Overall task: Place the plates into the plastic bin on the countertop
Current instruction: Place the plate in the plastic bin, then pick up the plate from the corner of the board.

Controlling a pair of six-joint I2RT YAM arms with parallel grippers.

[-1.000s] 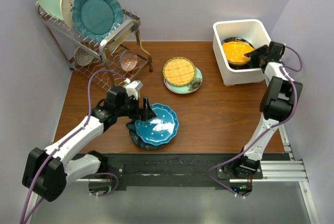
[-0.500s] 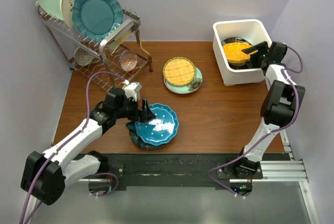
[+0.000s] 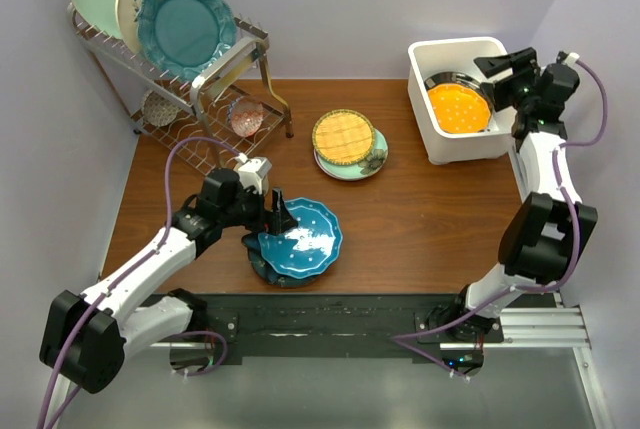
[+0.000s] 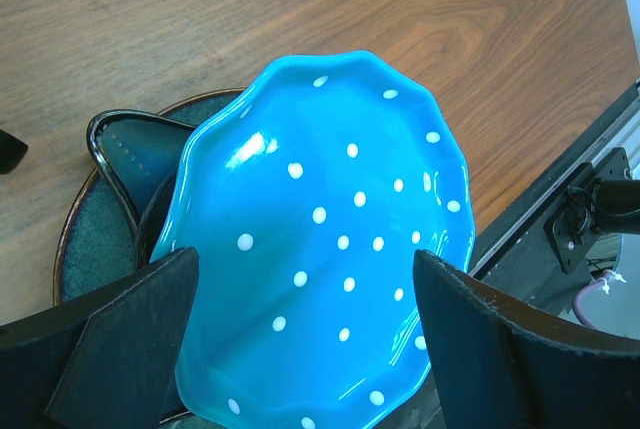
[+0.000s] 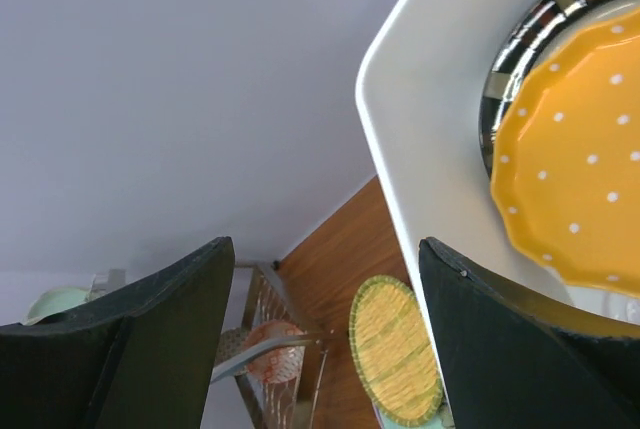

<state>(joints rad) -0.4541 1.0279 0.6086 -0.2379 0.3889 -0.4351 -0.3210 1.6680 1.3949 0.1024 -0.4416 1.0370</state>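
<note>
The blue dotted plate [image 3: 302,238] lies tilted on a dark teal plate [image 3: 262,267] at the front of the countertop [image 3: 430,219]. My left gripper [image 3: 280,215] is open over the blue plate's [image 4: 330,249] left rim, a finger on either side; I cannot tell if it touches. The orange dotted plate [image 3: 458,107] lies in the white plastic bin [image 3: 430,54] on a black-rimmed plate [image 3: 452,79]. My right gripper [image 3: 500,77] is open and empty, raised over the bin's right side. A yellow lattice plate [image 3: 343,136] sits on a pale green plate [image 3: 374,161] mid-table.
A wire rack [image 3: 215,79] at the back left holds upright mint, cream and teal plates and two small bowls below. Walls close in at the left, back and right. The black rail [image 3: 330,314] runs along the table's near edge.
My right gripper has let go of the orange plate and risen up and to the right, out of the bin. The orange plate now lies flat in the bin. The left arm barely moved.
</note>
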